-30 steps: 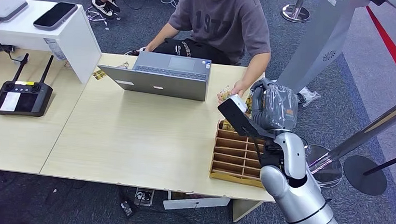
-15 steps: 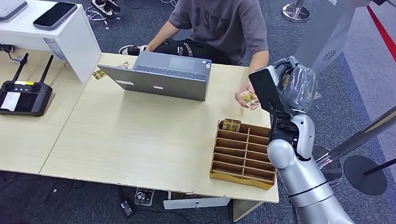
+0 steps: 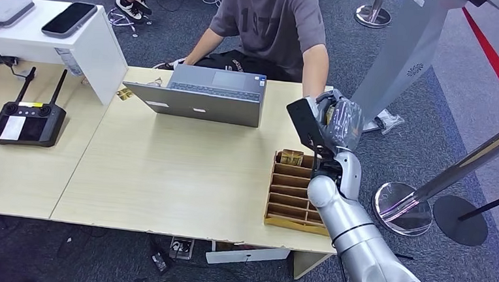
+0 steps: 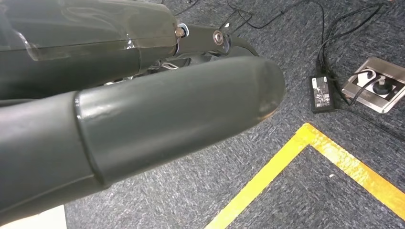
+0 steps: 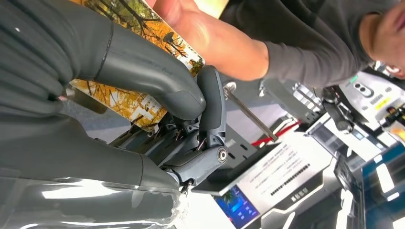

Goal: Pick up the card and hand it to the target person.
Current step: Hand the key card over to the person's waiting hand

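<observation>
My right hand (image 3: 332,120) is raised over the table's far right corner, just in front of the seated person (image 3: 273,25). The right wrist view shows its thumb (image 5: 143,71) and fingers pinching a card (image 5: 138,102) printed with yellow autumn trees. The person's hand (image 5: 191,24) touches the card's far end, and their forearm (image 3: 314,73) reaches down to my hand. My left hand (image 4: 181,109) hangs over grey carpet with its thumb stretched out and nothing in it.
A wooden slotted card box (image 3: 296,189) stands on the table's right end below my right hand, with cards (image 3: 292,157) in its far slot. An open laptop (image 3: 200,99) sits before the person. A black remote controller (image 3: 29,118) lies at the left.
My right hand has swung left and slightly down from beside the table edge. The person's hand, out to my hand's left before, has come to the card.
</observation>
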Robot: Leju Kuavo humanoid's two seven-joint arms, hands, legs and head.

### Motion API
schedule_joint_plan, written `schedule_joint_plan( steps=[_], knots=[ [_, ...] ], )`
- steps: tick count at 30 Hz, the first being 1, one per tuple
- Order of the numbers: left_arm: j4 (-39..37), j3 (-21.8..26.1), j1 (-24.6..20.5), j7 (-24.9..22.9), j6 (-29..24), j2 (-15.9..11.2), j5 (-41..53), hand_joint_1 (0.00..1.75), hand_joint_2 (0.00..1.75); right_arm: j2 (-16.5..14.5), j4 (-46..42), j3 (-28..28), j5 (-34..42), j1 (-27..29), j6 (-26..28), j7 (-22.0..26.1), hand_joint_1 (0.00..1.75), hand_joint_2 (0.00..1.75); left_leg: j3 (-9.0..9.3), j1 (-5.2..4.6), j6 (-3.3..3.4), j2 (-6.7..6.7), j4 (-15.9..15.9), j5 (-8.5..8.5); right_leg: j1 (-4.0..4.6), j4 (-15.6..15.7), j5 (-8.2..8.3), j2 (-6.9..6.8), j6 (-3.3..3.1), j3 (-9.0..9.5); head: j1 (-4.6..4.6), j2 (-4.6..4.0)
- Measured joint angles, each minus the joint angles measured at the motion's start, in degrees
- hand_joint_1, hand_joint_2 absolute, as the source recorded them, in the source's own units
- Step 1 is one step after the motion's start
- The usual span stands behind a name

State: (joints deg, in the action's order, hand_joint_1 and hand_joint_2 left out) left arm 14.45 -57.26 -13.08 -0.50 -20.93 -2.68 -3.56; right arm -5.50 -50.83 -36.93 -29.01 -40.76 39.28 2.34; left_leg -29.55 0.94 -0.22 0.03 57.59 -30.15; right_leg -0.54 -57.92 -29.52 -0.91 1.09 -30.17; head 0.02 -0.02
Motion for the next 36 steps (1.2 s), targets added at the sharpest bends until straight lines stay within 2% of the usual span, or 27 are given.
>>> schedule_joint_plan(
  steps=[6, 8, 9, 11, 13, 29, 32, 36],
  knots=[
    [0.0, -0.01, -0.08, -0.03, 0.02, 0.24, 0.19, 0.0, 0.0, -2.23, 4.05, -0.01, -0.6, -0.78, 0.06, -0.04, 1.33, 1.75, 0.01, 0.0, 0.0, 0.0, 0.0, 0.0, 0.0, 0.0, 0.0, -0.01, 0.0, 0.0, 0.01, 0.01],
    [0.0, -0.01, -0.07, 0.04, 0.03, 0.27, 0.23, 0.0, 0.0, -2.38, 4.68, 0.0, -0.57, -0.78, 0.07, -0.16, 1.15, 1.75, 0.01, -0.01, 0.0, 0.0, 0.0, 0.0, -0.01, 0.0, 0.0, 0.0, 0.0, 0.0, 0.01, 0.01],
    [0.0, -0.01, -0.07, 0.08, 0.05, 0.27, 0.27, 0.0, 0.0, -2.41, 4.93, 0.01, -0.53, -0.79, 0.07, -0.22, 1.01, 1.75, 0.01, -0.01, 0.0, 0.0, 0.01, 0.0, -0.01, 0.0, 0.0, 0.0, 0.0, 0.0, 0.01, 0.01],
    [0.0, -0.01, -0.07, 0.14, 0.11, 0.26, 0.36, 0.0, 0.0, -2.43, 5.35, 0.02, -0.46, -0.79, 0.07, -0.39, 0.44, 1.75, 0.01, -0.01, 0.0, 0.0, 0.01, 0.0, -0.01, 0.0, 0.0, 0.0, 0.0, 0.0, 0.01, 0.02],
    [0.0, -0.01, -0.06, 0.21, 0.19, 0.25, 0.44, 0.0, 0.0, -2.43, 5.7, 0.02, -0.52, -0.79, 0.07, -0.58, 0.0, 1.75, 0.02, -0.01, 0.0, 0.0, 0.01, 0.0, -0.01, 0.01, 0.0, 0.0, 0.0, 0.0, 0.01, 0.01],
    [-0.01, -0.01, -0.02, 0.65, 0.52, 0.23, 0.6, 0.0, 0.0, -2.29, 7.16, -0.01, -4.19, -0.66, 0.09, -2.76, 0.0, 1.75, 0.03, 0.0, 0.0, 0.01, 0.01, 0.0, 0.0, 0.0, 0.0, 0.02, 0.0, 0.0, 0.01, 0.0],
    [-0.02, -0.01, 0.1, 0.65, 0.34, 0.23, 0.33, 0.0, 0.0, -2.23, 5.74, 0.02, -4.57, 0.02, 0.14, -2.29, 0.0, 1.75, 0.04, 0.0, 0.0, 0.01, 0.02, 0.0, 0.0, 0.0, 0.0, 0.03, 0.0, -0.01, 0.01, 0.01],
    [-0.03, 0.01, 0.8, 0.89, -0.54, 0.21, -0.58, 0.0, 0.0, -1.77, 0.75, 0.33, -1.32, 3.04, 0.17, -1.2, 0.0, 1.75, 0.06, 0.0, 0.0, 0.02, 0.01, -0.01, 0.0, 0.01, 0.0, 0.04, 0.0, -0.01, 0.01, 0.0]
  ],
)
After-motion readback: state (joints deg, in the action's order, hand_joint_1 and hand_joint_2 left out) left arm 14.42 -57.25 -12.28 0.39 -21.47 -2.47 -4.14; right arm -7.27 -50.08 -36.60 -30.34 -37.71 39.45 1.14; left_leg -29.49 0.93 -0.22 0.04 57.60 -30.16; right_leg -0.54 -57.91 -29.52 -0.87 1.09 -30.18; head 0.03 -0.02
